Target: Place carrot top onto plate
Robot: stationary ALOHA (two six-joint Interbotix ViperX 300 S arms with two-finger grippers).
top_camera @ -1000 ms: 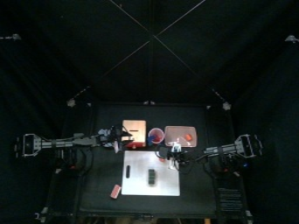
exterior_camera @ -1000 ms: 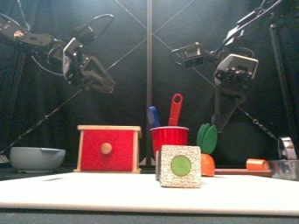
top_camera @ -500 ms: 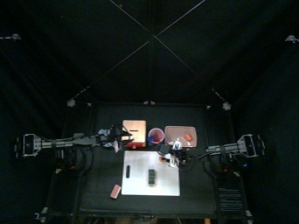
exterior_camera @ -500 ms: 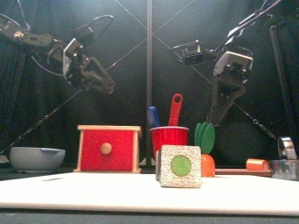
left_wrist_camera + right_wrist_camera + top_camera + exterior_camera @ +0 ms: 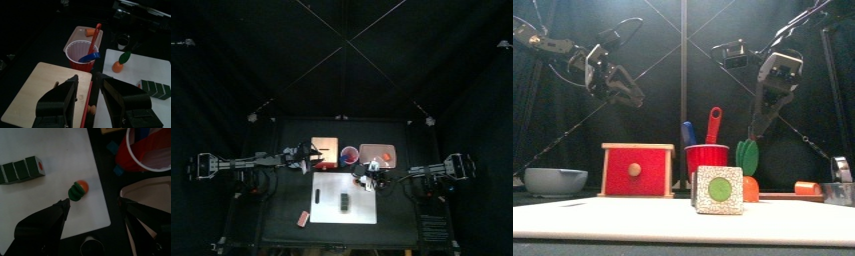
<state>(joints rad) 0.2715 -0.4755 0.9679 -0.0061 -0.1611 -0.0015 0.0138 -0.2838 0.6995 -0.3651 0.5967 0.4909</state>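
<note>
- Green block: nearest the front edge, on the white board; not part of the job.
- Carrot top: upright on the white board near the block, free of both pincers.
- Red cup: holds 2 utensils.
- Plate: salmon dish beyond, awaiting the carrot top.
- Right gripper: raised above the carrot top, jaws spread wide, empty.
- Left gripper: parked high, jaws apart, empty.

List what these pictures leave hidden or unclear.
- Plate: right wrist view, cut off by the frame edge; front view, only an edge-on sliver.
- Carrot top: front view, its base partly hidden behind the green-patterned box.
- Top view: the carrot top is too small to identify.
</note>
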